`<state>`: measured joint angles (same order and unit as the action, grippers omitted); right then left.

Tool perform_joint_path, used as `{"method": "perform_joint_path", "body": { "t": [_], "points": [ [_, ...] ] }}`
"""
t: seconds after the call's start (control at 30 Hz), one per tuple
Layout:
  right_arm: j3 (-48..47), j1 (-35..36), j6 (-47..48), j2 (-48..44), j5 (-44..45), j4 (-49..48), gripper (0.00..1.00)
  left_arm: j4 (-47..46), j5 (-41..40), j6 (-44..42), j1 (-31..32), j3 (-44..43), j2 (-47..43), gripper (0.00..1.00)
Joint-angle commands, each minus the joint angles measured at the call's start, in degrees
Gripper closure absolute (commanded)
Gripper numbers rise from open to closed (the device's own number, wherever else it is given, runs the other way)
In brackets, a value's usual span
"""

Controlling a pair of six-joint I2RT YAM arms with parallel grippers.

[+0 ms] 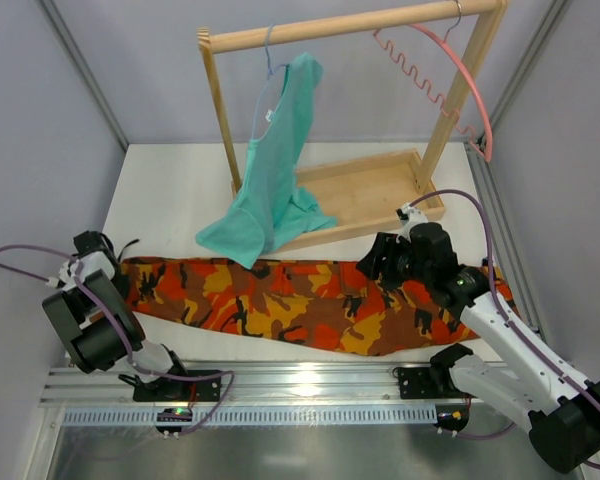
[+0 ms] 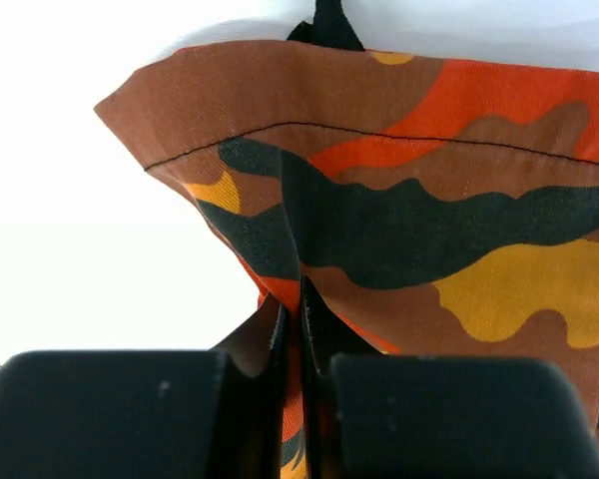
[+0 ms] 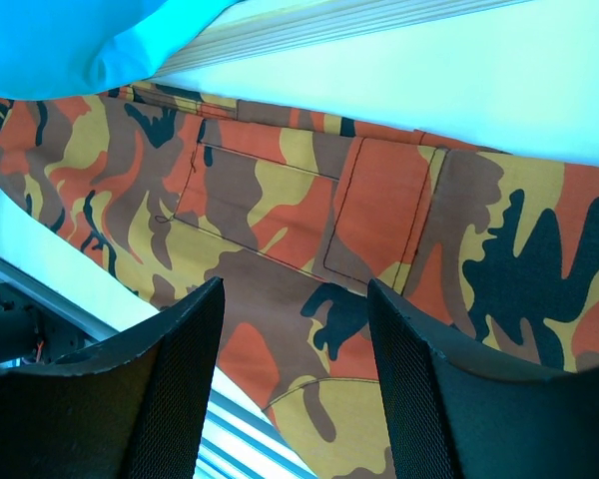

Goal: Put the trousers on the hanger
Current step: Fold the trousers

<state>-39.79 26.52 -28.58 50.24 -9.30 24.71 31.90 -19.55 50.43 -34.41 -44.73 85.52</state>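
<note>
Now the trousers [image 1: 280,300] lie flat just in front of the wooden rack [image 1: 350,28] bearing the hanger [image 1: 460,70]. The left gripper [image 2: 295,319] pinches a leg hem; the right gripper [image 3: 295,299] hovers wide open, empty, over the middle of the trousers. That thin pinch could slip on lifting.

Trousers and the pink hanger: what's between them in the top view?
Top external view: the wooden rack's base tray and its right post lie between the trousers and the hanger.

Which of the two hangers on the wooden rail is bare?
The pink hanger at the right end of the rail; the thin hanger further left carries a teal garment.
</note>
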Motion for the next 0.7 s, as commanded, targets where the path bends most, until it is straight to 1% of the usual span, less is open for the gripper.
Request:
{"method": "perform_joint_path", "body": {
  "t": [0.0,0.03,0.1,0.13,0.2,0.23,0.27,0.3,0.37,0.4,0.43,0.47,0.5,0.57,0.6,0.63,0.67],
  "points": [
    [-2.57,0.37,1.15,-1.02,1.3,0.16,0.38,2.01,-3.01,-0.25,0.4,-0.79,2.2,1.0],
    [-2.49,0.37,1.16,-1.19,1.74,0.25,0.38,5.59,-4.95,-0.34,0.92,-1.67,1.59,0.99],
    [-2.48,0.37,1.33,-1.2,1.92,0.43,0.38,8.87,-8.56,-0.16,2.76,-3.78,-1.13,0.99],
    [-2.48,0.37,1.33,-1.11,1.92,0.34,0.38,10.01,-11.88,-0.16,5.38,-3.96,-2.27,1.0],
    [-2.66,0.37,1.59,-0.76,2.27,0.51,0.38,13.09,-14.8,0.36,8.56,-4.4,-6.4,0.99],
    [-2.75,0.37,1.77,-0.32,2.27,0.6,0.38,13.8,-17.25,0.63,12.32,-4.31,-7.98,1.0],
    [-2.84,0.28,1.77,-0.06,2.53,0.69,0.38,15.11,-18.32,0.8,14.53,-4.31,-10.17,0.99],
    [-2.84,0.37,1.68,0.3,2.62,0.87,0.38,16.25,-19.63,1.5,18.9,-4.57,-11.32,0.99],
    [-2.84,0.28,0.72,1.17,2.27,0.52,0.38,18.45,-22.71,3.0,23.76,-4.84,-13.08,0.99],
    [-2.75,0.37,0.28,1.35,1.75,-0.27,0.38,20.03,-23.42,4.66,28.74,-5.01,-14.57,0.99],
    [-2.66,0.28,-0.16,1.7,1.13,-0.45,0.38,21.87,-24.47,6.15,31.05,-5.28,-15.11,0.99],
    [-2.75,0.37,-0.6,1.79,0.6,-0.63,0.38,23.28,-26.48,7.73,33.16,-5.37,-15.64,0.99],
    [-2.75,0.37,-0.78,1.88,-0.18,-0.98,0.38,25.91,-27.81,10.45,37.71,-5.45,-16.16,1.0],
    [-3.27,0.37,-0.95,1.79,-0.37,-0.54,0.38,26.29,-27.83,11.79,42.04,-5.46,-16.35,0.99],
    [-3.54,0.28,-0.87,1.71,-0.02,-0.1,0.38,26.98,-27.91,11.97,46.93,-5.46,-16.17,1.0],
    [-3.71,0.37,-0.69,1.53,0.24,0.07,0.38,28.99,-28.43,16.75,48.98,-5.89,-14.69,1.0],
    [-3.8,0.28,-0.69,1.09,0.6,0.16,0.38,30.49,-28.52,18.8,50.74,-5.89,-13.89,1.0]
  ]
}}
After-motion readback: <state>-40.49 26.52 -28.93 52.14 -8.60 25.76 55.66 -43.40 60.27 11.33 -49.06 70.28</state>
